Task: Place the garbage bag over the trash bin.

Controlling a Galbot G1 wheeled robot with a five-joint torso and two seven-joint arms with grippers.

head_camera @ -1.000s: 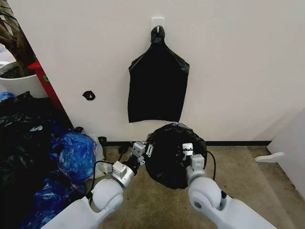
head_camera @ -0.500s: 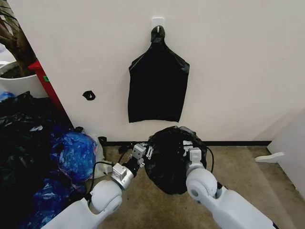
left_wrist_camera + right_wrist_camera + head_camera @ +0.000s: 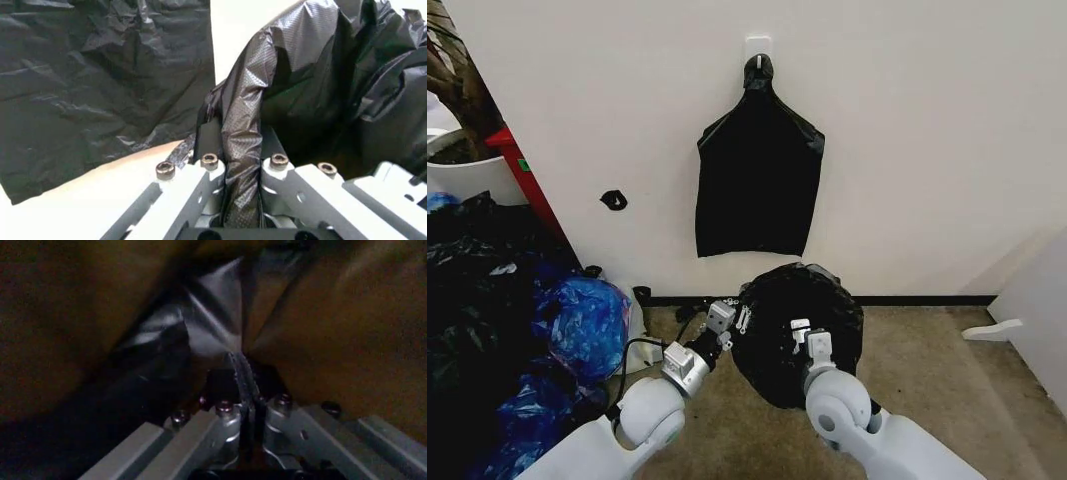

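The garbage bag [image 3: 792, 310] is a glossy black bag held open, mouth up, at the foot of the wall. The trash bin is hidden beneath it. My left gripper [image 3: 737, 318] is at the bag's left side, and in the left wrist view it [image 3: 240, 142] is shut on a crinkled fold of the bag [image 3: 313, 75]. My right gripper [image 3: 805, 330] is down inside the bag's open mouth. In the right wrist view it [image 3: 241, 371] is shut on a thin pinch of the black plastic [image 3: 213, 325].
A flat black bag bundle [image 3: 757, 180] hangs from a wall hook above the open bag. Heaped blue and black bags [image 3: 547, 340] fill the floor to the left, below a white plant pot [image 3: 472, 175]. A white panel [image 3: 1037, 300] stands at the right, with bare floor [image 3: 947, 370] before it.
My right gripper has moved down and left inside the bag, toward me, keeping its hold on the plastic. The left gripper has stayed put.
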